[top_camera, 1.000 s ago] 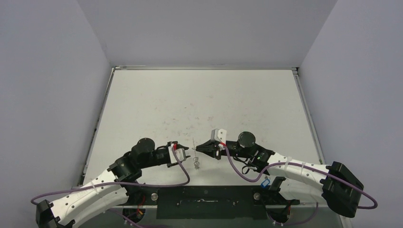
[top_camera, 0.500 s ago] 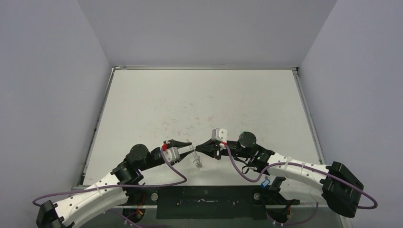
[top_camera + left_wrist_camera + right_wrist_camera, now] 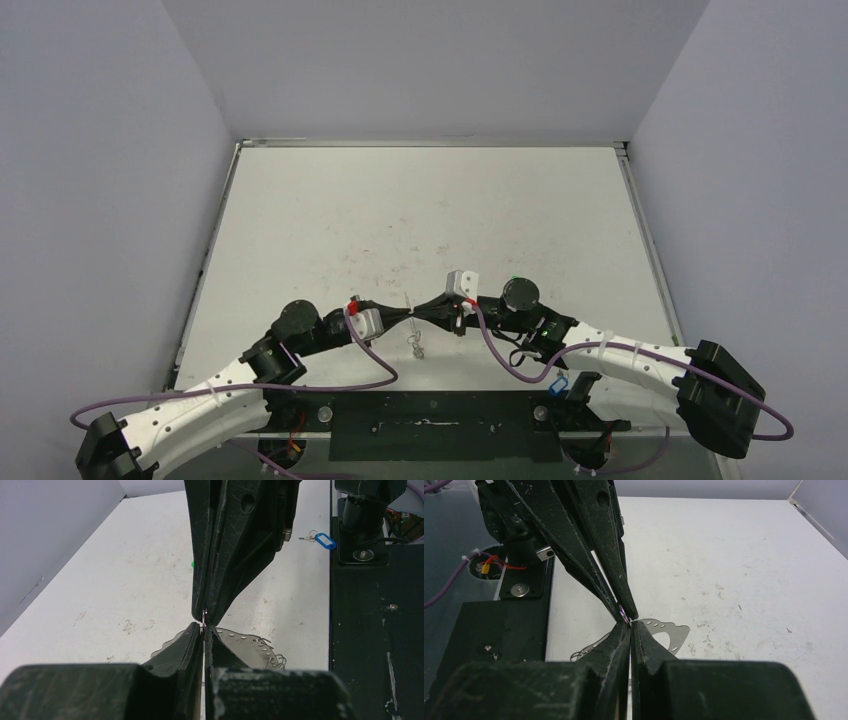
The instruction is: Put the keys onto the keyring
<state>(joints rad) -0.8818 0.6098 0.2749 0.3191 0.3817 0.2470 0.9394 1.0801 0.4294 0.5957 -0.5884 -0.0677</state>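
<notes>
jaws meet tip to tip above the white table point(image 3: 420, 210): left gripper point(image 3: 205, 630) and right gripper point(image 3: 630, 627) both pinched tight on the thin pale-grey wire keyring point(image 3: 414, 342); the tiny key with blue plastic tag point(image 3: 325, 541) lies on the table beside the right arm's black base point(image 3: 361, 525).

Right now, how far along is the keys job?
Done: nothing threaded that I can see. The blue key lies loose on the table, off the keyring.
In hand: the left gripper and right gripper are both shut on the keyring, tip to tip above the table.
Left: both keys need threading; I can't clearly find the green key.
</notes>
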